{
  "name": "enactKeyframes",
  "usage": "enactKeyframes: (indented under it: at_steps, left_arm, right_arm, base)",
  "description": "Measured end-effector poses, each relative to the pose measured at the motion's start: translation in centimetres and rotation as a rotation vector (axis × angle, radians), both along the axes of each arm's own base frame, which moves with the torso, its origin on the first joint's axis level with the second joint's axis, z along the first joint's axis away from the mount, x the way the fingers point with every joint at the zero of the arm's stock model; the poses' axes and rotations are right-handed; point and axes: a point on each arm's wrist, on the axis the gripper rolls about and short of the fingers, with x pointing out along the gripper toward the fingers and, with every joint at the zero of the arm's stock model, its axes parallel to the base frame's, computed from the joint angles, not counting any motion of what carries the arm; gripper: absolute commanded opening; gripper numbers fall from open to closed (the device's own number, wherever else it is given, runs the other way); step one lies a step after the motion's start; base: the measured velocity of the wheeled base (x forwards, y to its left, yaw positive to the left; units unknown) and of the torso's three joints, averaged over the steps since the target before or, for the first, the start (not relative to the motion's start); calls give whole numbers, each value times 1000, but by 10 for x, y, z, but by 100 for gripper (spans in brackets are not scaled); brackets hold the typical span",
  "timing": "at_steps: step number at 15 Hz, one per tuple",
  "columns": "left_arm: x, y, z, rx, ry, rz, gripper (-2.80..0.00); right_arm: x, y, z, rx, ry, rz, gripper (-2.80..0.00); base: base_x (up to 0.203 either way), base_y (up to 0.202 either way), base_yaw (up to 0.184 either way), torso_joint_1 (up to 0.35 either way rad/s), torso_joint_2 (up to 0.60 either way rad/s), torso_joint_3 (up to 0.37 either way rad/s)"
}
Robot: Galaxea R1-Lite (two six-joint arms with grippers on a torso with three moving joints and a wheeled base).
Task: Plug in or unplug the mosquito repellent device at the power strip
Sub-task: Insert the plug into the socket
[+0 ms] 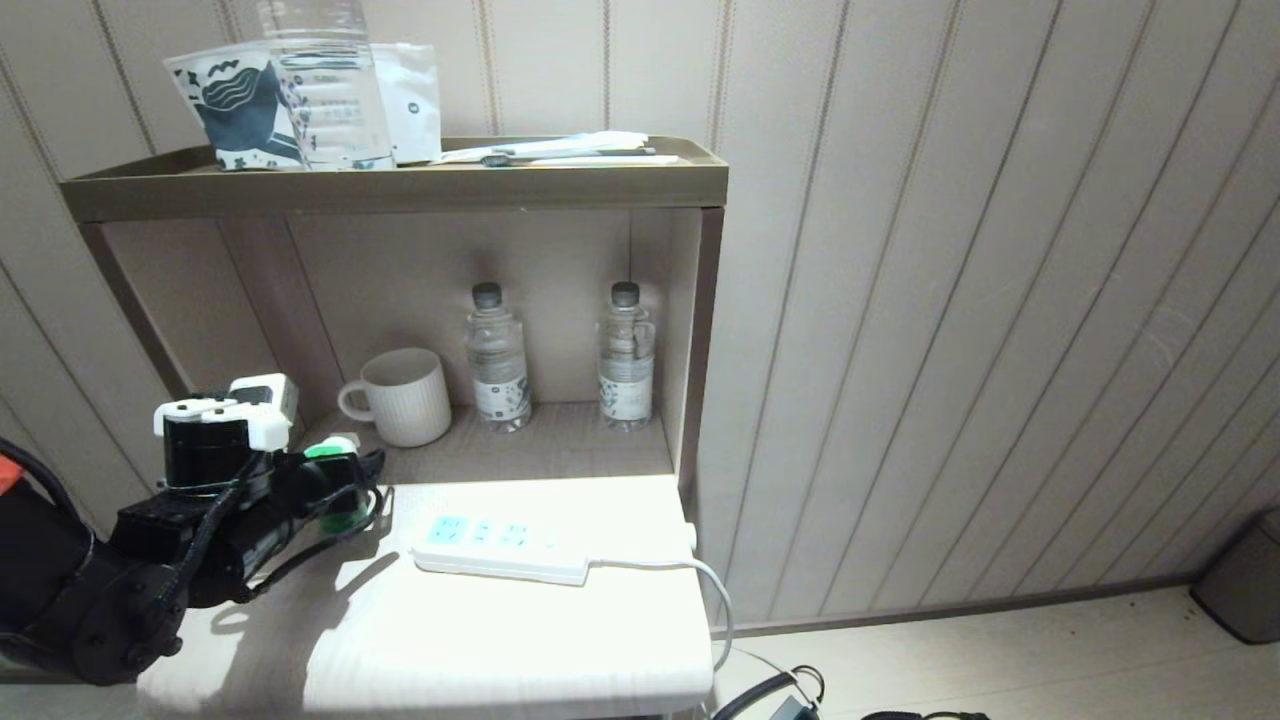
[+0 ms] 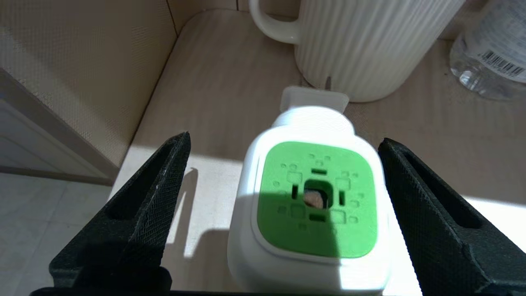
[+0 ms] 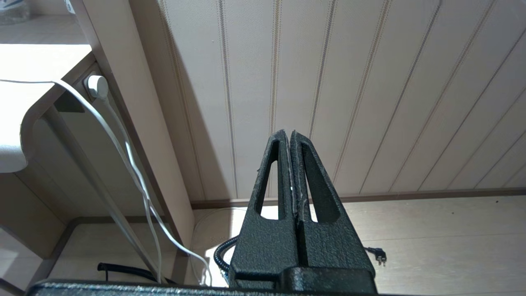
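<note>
White and green, the mosquito repellent device (image 2: 314, 201) is standing on the pale table (image 1: 520, 640), just in front of the ribbed mug (image 1: 405, 395), just left of the power strip (image 1: 500, 548) lying near the table's middle. The left gripper (image 2: 283, 144) is straddling the device, fingers (image 2: 139, 213) spread with gaps on both sides. Two clear water bottles (image 1: 497, 355) are standing in the open niche. The right gripper (image 3: 291, 137) is hanging beside the table, pressed together.
</note>
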Motion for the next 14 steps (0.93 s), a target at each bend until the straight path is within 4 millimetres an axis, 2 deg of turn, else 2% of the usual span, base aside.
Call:
enactKeyframes:
  at_steps: [5, 14]
  left_arm:
    - [-3, -3, -15, -11, -24, 13, 0]
    - [8, -4, -22, -7, -108, 66, 0]
  right_arm:
    - [0, 0, 0, 0, 0, 0, -280]
    - [0, 0, 0, 0, 0, 0, -280]
  base:
    - [0, 0, 0, 0, 0, 0]
    - [0, 0, 0, 0, 0, 0]
